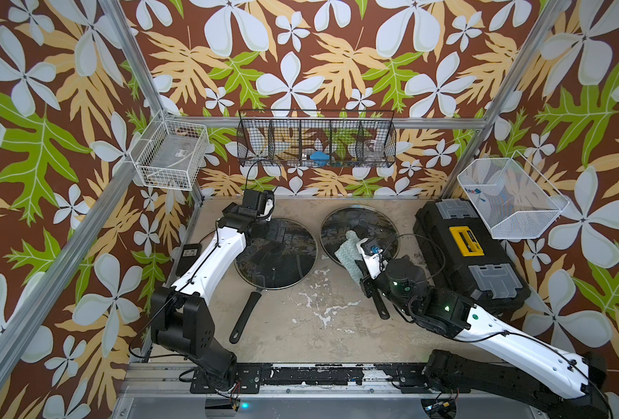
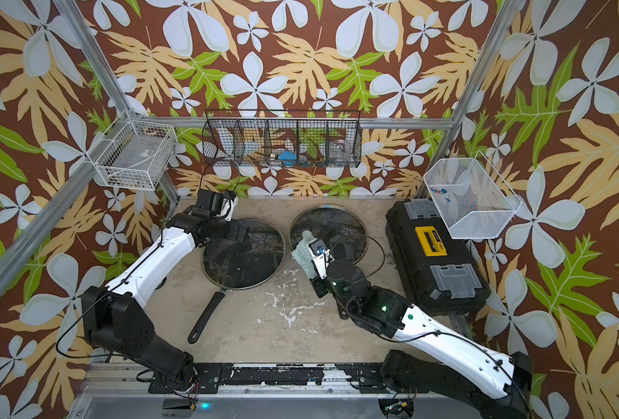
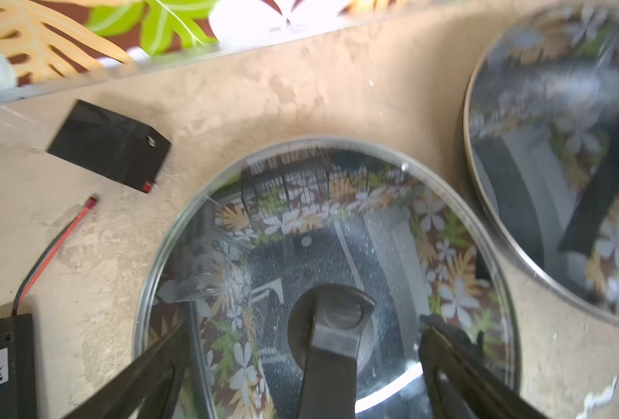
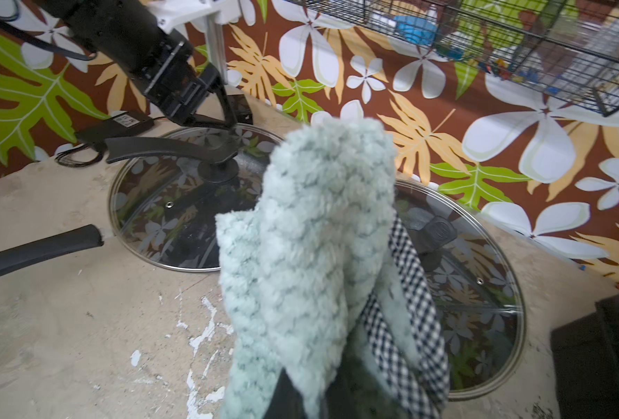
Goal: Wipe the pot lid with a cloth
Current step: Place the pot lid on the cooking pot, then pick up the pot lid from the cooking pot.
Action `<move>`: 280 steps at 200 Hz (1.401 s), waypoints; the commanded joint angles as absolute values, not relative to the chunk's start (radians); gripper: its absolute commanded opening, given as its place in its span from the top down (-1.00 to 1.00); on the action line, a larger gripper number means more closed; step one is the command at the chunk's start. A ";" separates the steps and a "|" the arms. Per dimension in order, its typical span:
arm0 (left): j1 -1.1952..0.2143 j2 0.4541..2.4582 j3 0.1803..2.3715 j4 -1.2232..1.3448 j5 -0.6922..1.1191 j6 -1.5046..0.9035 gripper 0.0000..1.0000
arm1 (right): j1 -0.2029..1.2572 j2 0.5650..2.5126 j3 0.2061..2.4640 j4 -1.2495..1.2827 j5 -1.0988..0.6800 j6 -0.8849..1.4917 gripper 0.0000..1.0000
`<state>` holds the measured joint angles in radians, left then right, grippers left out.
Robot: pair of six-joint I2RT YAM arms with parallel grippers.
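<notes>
Two glass pot lids lie side by side. The left pot lid rests on a black-handled pan. My left gripper stands open, its fingers either side of that lid's black strap handle without touching it. The right pot lid has a black knob. My right gripper is shut on the pale teal cloth, which hangs bunched over the near left rim of the right lid and hides the jaws.
A black toolbox with a yellow latch stands right of the lids, under a white mesh basket. A power adapter and a small black box lie at the left. Wire baskets hang on the back wall.
</notes>
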<state>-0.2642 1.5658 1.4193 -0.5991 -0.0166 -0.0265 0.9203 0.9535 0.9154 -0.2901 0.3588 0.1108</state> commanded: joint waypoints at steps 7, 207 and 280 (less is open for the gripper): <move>-0.273 1.540 1.421 -0.513 0.110 -0.136 -1.00 | 0.845 0.912 0.908 -0.315 0.390 0.136 1.00; -0.817 1.968 1.894 -0.618 -0.168 -0.341 -0.90 | 0.512 0.686 0.808 -0.433 0.384 0.220 1.00; -0.856 2.225 2.243 -0.843 -0.300 -0.281 -0.46 | 0.512 0.644 0.810 -0.449 0.395 0.201 1.00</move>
<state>-0.8562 2.1727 2.1426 -0.7383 -0.2497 -0.3111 0.5114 0.6556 0.8032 -0.4404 0.3717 0.2096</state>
